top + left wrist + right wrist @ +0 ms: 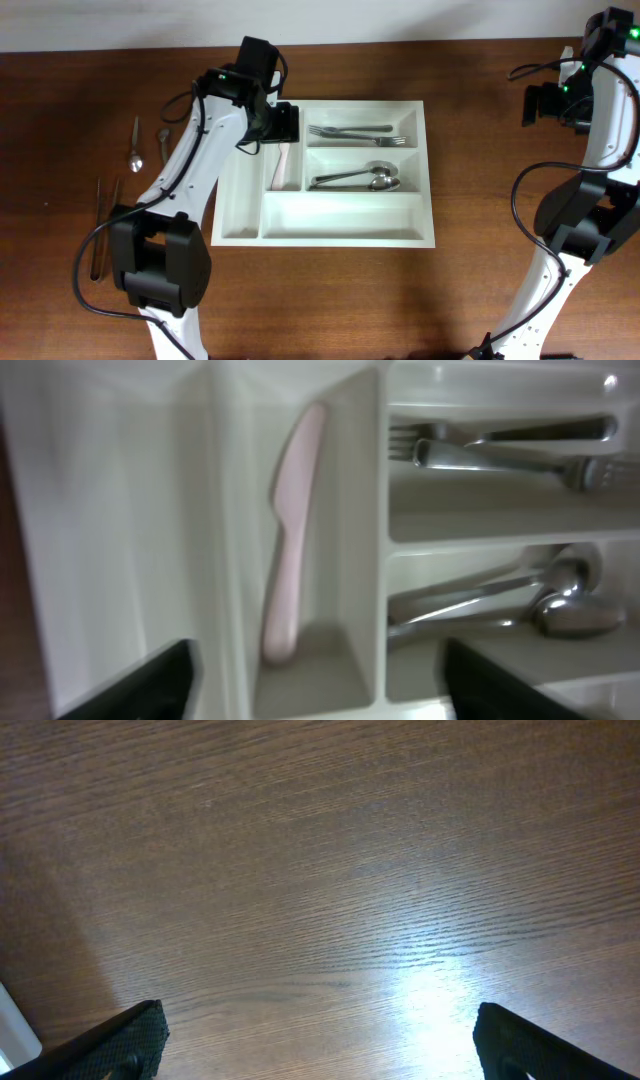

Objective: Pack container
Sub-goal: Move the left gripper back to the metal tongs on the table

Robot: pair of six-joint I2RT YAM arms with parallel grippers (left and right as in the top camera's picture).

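The white container [340,219] lies mid-table. A pale pink knife [287,165] lies in its narrow upright compartment. Forks [355,133] fill the top right compartment and spoons [360,179] the middle one. The long front compartment is bare. My left gripper [285,122] hovers over the container's far left part, open and empty. In the left wrist view its fingers [320,695] straddle the pink knife [290,540], with the forks [500,445] and spoons [520,610] to the right. My right gripper [545,105] is open and empty over bare wood [320,1050], far right.
On the table left of the container lie a metal spoon [135,151], a smaller utensil [163,139] and two long dark sticks [101,226]. The left arm reaches across that area. The right arm's base stands at the front right.
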